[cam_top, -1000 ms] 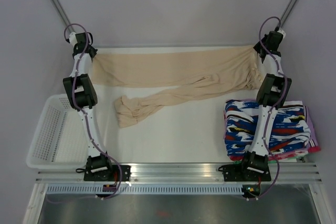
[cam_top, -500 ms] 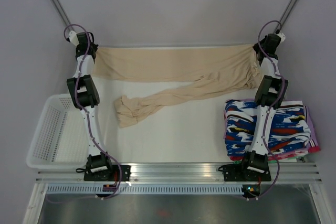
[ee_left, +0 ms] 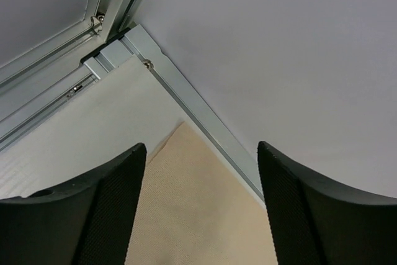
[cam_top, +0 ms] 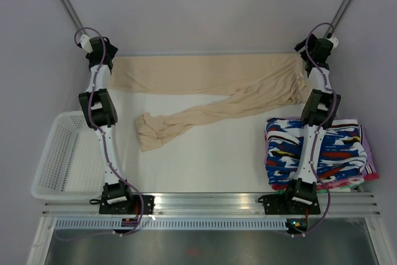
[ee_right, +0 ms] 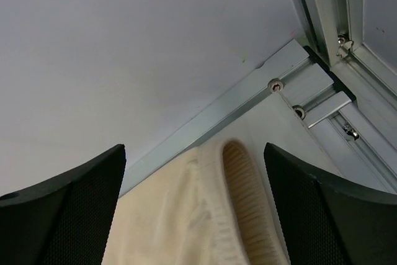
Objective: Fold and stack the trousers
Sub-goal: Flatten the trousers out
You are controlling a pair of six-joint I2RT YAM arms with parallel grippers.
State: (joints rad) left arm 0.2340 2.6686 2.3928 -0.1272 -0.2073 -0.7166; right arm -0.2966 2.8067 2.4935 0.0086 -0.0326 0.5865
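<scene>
both arms are stretched out to the far edge of the worktop (cam_top: 211,166). the left gripper (cam_top: 99,55) hangs over the far left corner with its 2 fingers (ee_left: 111,203) spread wide and nothing pinched between them. in the left wrist view, a corner of the trousers (cam_top: 205,72) lies flat on the worktop under the gap, its tip just beside the metal rail (ee_left: 201,122).

over on the far right corner, the right gripper (cam_top: 316,51) is released too, fingers (ee_right: 68,209) well apart. the ribbed waistband (ee_right: 239,190) lies under the gap between them, close to the rail; whether it touches either finger can't be told.

from above, 1 leg of the beige trousers runs straight along the far edge from one gripper to the other. the other leg slants from the waist end on the right towards the near left and ends in a crumpled bunch (cam_top: 149,131) on the left part of the worktop.

a pile of patterned clothes (cam_top: 341,147) sits on the right side, partly behind the right arm and apart from the trousers. a white mesh basket (cam_top: 59,159) sits off the left edge.
</scene>
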